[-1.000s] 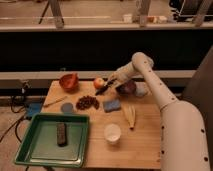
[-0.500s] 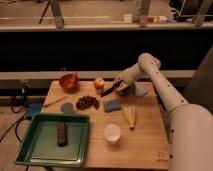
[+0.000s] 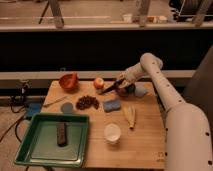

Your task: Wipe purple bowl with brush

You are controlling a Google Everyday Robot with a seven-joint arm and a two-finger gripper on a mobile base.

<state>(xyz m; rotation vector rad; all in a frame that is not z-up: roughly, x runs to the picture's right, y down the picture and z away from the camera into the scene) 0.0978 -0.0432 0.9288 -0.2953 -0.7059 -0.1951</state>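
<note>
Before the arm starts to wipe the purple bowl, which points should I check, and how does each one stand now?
1. The gripper holds the brush: ok.
2. The gripper is at the purple bowl: ok, over its left rim.
3. The brush's free end is in the bowl: not ok, it sticks out left toward the apple.
4. The bowl stands upright on the table: ok.
5. What the bowl contains: cannot tell.

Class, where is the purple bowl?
Camera view: purple bowl back right on the table, between apple and grey cloth, under the gripper holding the brush.
</note>
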